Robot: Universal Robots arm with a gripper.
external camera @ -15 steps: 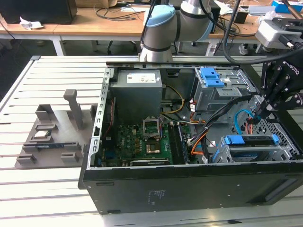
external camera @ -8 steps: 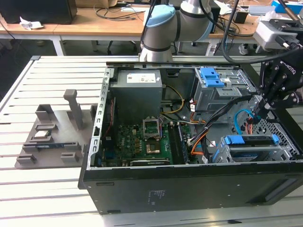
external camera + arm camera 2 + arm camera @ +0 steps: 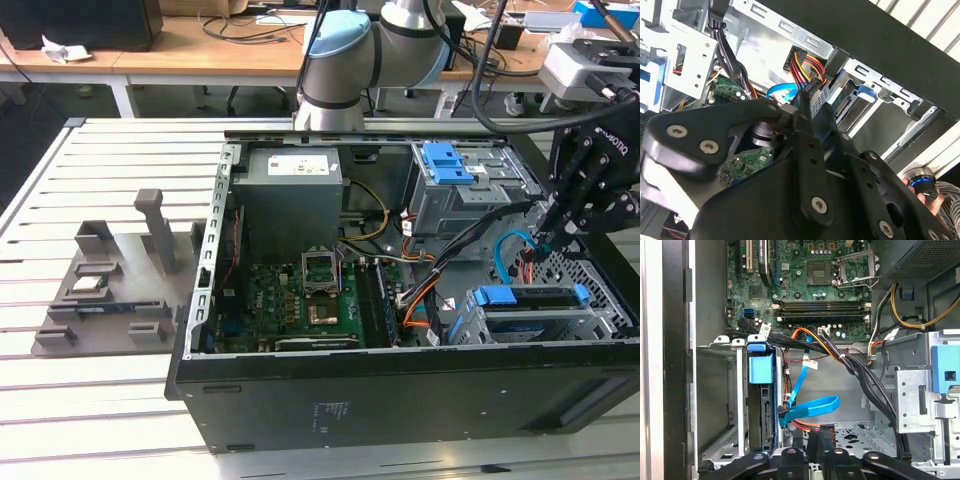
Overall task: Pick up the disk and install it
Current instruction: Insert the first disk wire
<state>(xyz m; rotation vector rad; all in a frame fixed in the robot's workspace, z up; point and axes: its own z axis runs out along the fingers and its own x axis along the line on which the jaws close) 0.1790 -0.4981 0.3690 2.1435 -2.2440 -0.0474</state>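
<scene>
Claw [image 3: 548, 240] sits at about three o'clock of the open computer case [image 3: 400, 375] in the exterior view, reaching down inside its wall. Its tips are lost among cables there. The disk [image 3: 530, 297] stands on edge in the drive cage [image 3: 600, 322] at about four o'clock, just below the claw, with its blue frame along the top. A blue data cable [image 3: 510, 245] loops between the claw and that cage. Orange and black wires [image 3: 420, 300] run from the motherboard [image 3: 310, 300] at six o'clock toward the same corner. The power supply [image 3: 290, 195] fills eleven o'clock. A second cage with a blue latch [image 3: 450, 165] sits at one o'clock. Outside the case, at nine o'clock on the slatted table [image 3: 100, 420], a grey holder [image 3: 110, 300] carries a small silver chip [image 3: 88, 285].

In the second wrist view the claw [image 3: 805, 102] has its fingers slightly open just short of a black plug [image 3: 812, 90] with red, yellow and black wires. The blue data cable [image 3: 777, 92] curls just beside it, and the drive cage [image 3: 890, 95] lies just beyond.

In the first wrist view the claw [image 3: 820, 445] is empty beside the black plug [image 3: 827, 432] near the disk [image 3: 761, 372], which is seated in the drive cage [image 3: 715, 395]. The blue data cable [image 3: 810, 407] loops between them, touching the disk's edge.
</scene>
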